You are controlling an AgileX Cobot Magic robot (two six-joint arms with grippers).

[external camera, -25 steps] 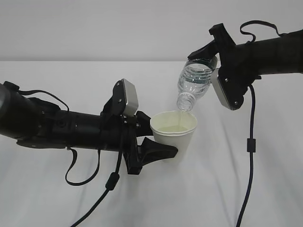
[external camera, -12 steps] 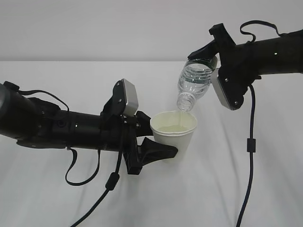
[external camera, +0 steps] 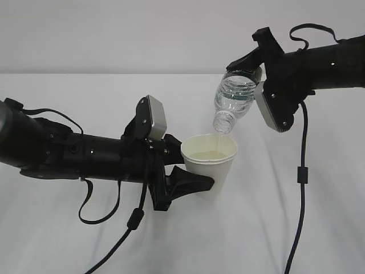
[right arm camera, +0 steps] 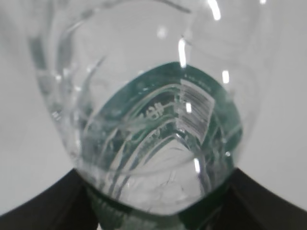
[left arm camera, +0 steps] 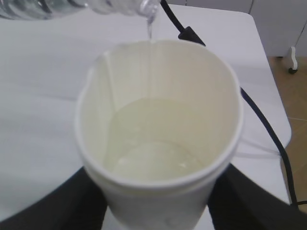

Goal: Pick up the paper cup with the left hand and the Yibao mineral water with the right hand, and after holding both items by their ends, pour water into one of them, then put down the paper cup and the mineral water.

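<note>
The left hand [external camera: 191,180] is gripping the paper cup [external camera: 209,160] low on its wall, upright above the white surface [external camera: 256,228]. The right hand [external camera: 251,65] is clamping the Yibao mineral water [external camera: 234,100] by its base — mouth tilted down over the cup's rim, water trickling in.

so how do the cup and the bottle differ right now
The paper cup is white and opaque; the Yibao mineral water is clear ribbed plastic with a green label. The cup stands upright, mouth up; the bottle tilts mouth-down above its rim, water streaming from it into the cup. Both hold water, each gripped by one gripper.
</note>
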